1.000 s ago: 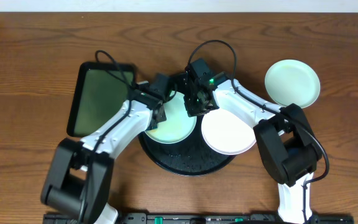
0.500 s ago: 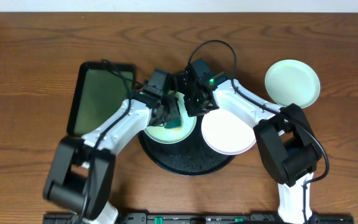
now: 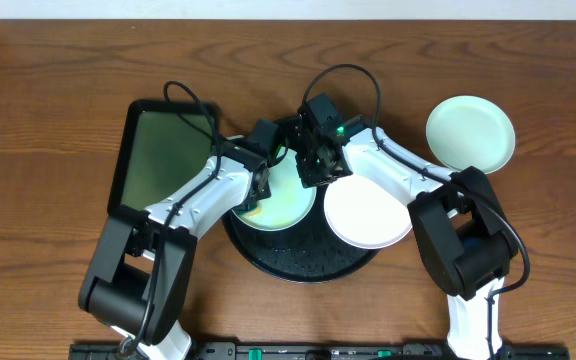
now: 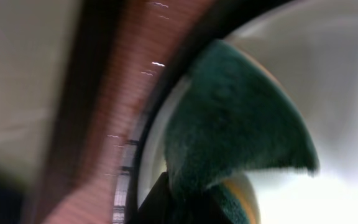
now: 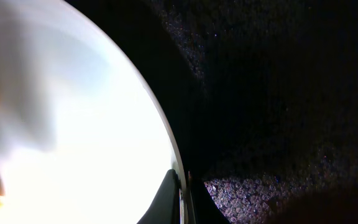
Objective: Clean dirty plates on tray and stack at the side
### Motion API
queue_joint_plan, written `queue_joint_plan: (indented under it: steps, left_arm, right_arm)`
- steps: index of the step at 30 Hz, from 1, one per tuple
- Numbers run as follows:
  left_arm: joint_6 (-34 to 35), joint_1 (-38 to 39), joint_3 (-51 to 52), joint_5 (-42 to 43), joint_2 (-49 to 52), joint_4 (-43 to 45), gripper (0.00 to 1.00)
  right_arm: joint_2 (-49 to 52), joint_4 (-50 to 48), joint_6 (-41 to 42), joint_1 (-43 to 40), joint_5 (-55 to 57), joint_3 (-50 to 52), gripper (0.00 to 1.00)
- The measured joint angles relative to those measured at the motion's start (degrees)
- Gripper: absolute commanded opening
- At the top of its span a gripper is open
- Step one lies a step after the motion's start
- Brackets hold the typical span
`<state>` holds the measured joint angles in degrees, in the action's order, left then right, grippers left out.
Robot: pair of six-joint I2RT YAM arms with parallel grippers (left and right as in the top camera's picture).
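Note:
A pale mint green plate [image 3: 286,200] with a yellowish smear lies on the left of the black tray [image 3: 298,262]. My left gripper [image 3: 259,192] is shut on a green sponge [image 4: 241,124] with a yellow layer. It presses the sponge on this plate's left edge, by the tray rim. My right gripper [image 3: 314,172] is shut on the same plate's far right rim [image 5: 178,155]; its fingers [image 5: 182,196] pinch the edge. A white plate [image 3: 368,212] lies on the tray's right side. A second mint plate [image 3: 470,133] sits on the table at the far right.
A rectangular dark green tray [image 3: 163,160] lies left of the black tray, close under my left arm. The two arms meet closely over the black tray's far side. Bare wooden table surrounds the trays.
The left gripper swept the sponge to about the middle of the mint plate, then back to its left edge. The right gripper kept its hold on the rim without moving.

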<state>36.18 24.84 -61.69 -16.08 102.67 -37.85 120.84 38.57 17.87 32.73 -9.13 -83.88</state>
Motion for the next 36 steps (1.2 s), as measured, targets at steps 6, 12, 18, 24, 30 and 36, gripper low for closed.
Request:
queue_joint_plan:
  steps: [6, 12, 18, 24, 30, 36]
  left_arm:
    - [-0.02, -0.37, 0.07, -5.73, -4.04, -0.76, 0.07]
    - [-0.02, -1.49, 0.11, 1.97, -9.42, 2.36, 0.07]
    - [0.0, -1.38, 0.83, 18.23, -8.37, 10.88, 0.08]
    - [0.0, -1.55, 1.36, 24.41, -2.45, 11.39, 0.08]
    - [0.02, -1.51, 1.44, 21.49, -0.44, 10.4, 0.07]
    - [0.02, -1.57, 1.16, 8.41, -0.81, 4.87, 0.07]
  right_arm:
    - [0.0, -0.04, 0.02, 0.02, -0.11, 0.0, 0.01]
    - [0.0, -0.07, 0.11, 0.02, -0.11, 0.0, 0.01]
    - [0.0, -0.07, 0.17, 0.02, -0.11, 0.0, 0.01]
    - [0.0, -0.02, 0.17, 0.02, -0.11, 0.0, 0.01]
    - [0.0, -0.04, 0.17, 0.02, -0.11, 0.02, 0.01]
    - [0.0, -0.04, 0.17, 0.02, -0.11, 0.02, 0.01]
